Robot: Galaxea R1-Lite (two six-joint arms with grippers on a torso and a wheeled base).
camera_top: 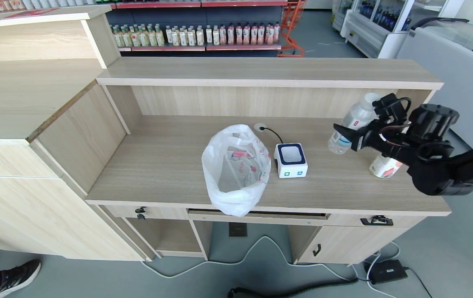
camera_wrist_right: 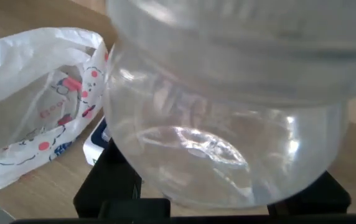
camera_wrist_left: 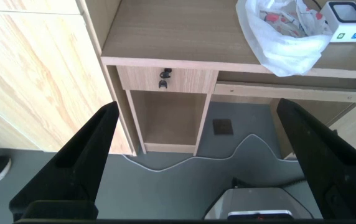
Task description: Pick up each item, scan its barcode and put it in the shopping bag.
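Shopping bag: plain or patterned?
The shopping bag is white with red and pink cartoon prints; best in the right wrist view.

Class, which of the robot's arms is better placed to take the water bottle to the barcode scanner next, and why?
Right. The right gripper is shut on the water bottle, close beside the barcode scanner. The left gripper is open and empty, high in front of the counter.

Right gripper (camera_top: 354,138) is gripping a tilted clear bottle (camera_top: 358,114) at the table's (camera_top: 166,165) right end, while the white shopping bag (camera_top: 236,169) is standing open just beside the scanner (camera_top: 290,160).
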